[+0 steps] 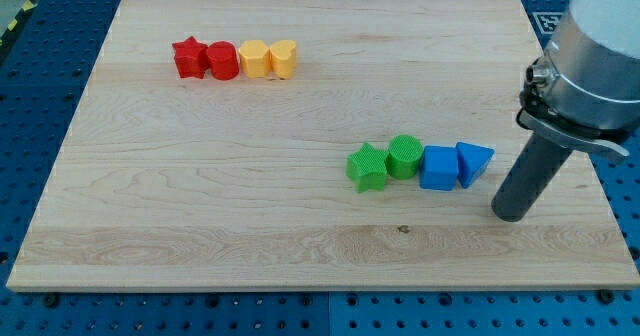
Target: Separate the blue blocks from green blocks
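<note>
Blue cube [438, 168] and blue triangular block [473, 162] sit side by side, touching, in the lower-right part of the surface [220, 196]. The triangular one is at 3 o'clock of the cube, its point aimed toward the view's right. At 9 o'clock of the cube, touching it, is the green cylinder [404, 157], ribbed on top. At roughly 8 o'clock of that, touching too, is the green star [367, 167]. So the 4 make one unbroken row, greens on the view's left, blues on the view's right; blue and green are not apart yet.

My tip [508, 214] rests on the surface at approx 4 o'clock of the blue triangular block, just beside it but w/ a clear gap, not touching any block. The dark rod rises up and to the view's right into the grey-white arm body. No hand on this rig, just the rod, so nothing is gripped.

Well apart, near the view's top left, is a 2nd row, all touching: red star [188, 58], red cylinder [222, 60], yellow hexagonal block [254, 58], yellow heart-like block [284, 58], going 9 to 3 o'clock. The surface is pale wood, set on a blue perforated base [30, 96].
</note>
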Available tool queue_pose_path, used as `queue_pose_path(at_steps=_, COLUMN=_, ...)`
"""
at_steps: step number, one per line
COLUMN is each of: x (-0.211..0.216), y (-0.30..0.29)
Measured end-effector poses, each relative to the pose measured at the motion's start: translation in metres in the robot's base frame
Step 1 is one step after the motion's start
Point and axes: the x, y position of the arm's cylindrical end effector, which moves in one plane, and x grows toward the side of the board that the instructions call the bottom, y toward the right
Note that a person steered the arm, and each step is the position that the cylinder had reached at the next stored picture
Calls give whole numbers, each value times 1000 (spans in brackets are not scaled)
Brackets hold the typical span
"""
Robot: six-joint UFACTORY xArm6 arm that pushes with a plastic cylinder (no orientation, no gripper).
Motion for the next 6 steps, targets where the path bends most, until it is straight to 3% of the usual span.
queue_pose_path(at_steps=3, x=0, y=0)
queue_pose_path(at_steps=5, x=0, y=-68)
queue_pose_path(at_steps=6, x=0, y=-129)
